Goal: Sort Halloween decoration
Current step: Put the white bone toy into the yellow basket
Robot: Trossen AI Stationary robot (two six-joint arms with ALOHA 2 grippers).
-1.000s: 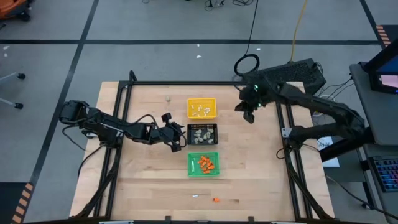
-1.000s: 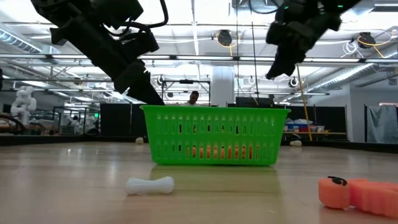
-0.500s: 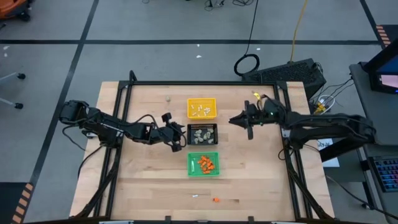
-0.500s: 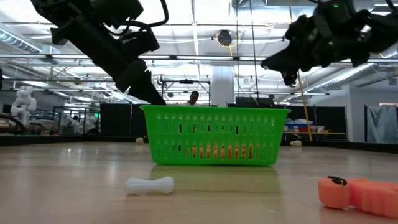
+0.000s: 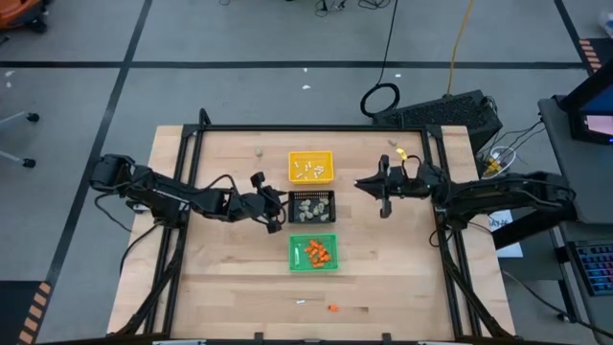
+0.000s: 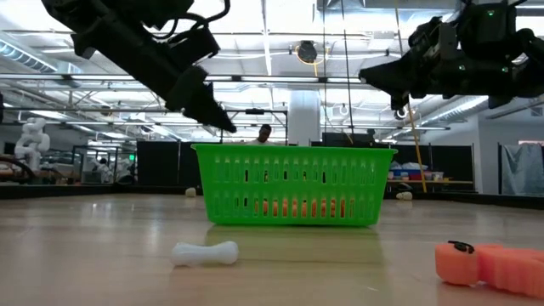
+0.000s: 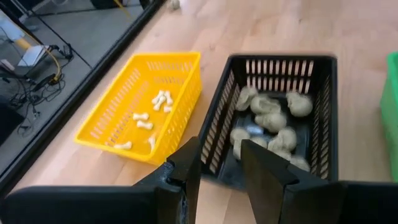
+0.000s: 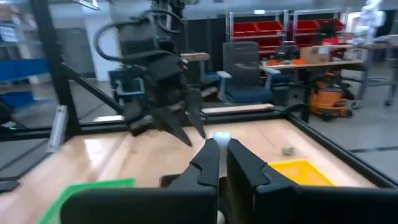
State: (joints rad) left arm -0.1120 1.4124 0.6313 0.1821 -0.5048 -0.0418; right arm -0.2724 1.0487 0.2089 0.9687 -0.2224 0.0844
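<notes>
Three trays stand in a row on the table. The yellow tray (image 5: 311, 166) holds thin white sticks (image 7: 154, 109), the black tray (image 5: 312, 207) beige-grey lumps (image 7: 268, 118), and the green tray (image 5: 313, 251) orange bits (image 5: 317, 253). One white stick (image 6: 205, 252) and one orange bit (image 6: 484, 263) lie loose near the table's front edge. My left gripper (image 7: 222, 148) hovers open above the black tray's left wall, with nothing between its fingers. My right gripper (image 5: 359, 185) hangs shut in the air to the right of the trays, pointing level toward them.
A beige lump (image 5: 259, 150) lies alone on the wood toward the far left, and another small piece (image 5: 390, 144) lies at the far right. A black frame (image 5: 306, 128) borders the table. Bare wood stretches between the green tray and the front edge.
My right gripper has moved a little toward the table's front edge, swinging from pointing down to level. It has stayed shut. My left gripper has tipped a little nearer level above the black tray and kept its place.
</notes>
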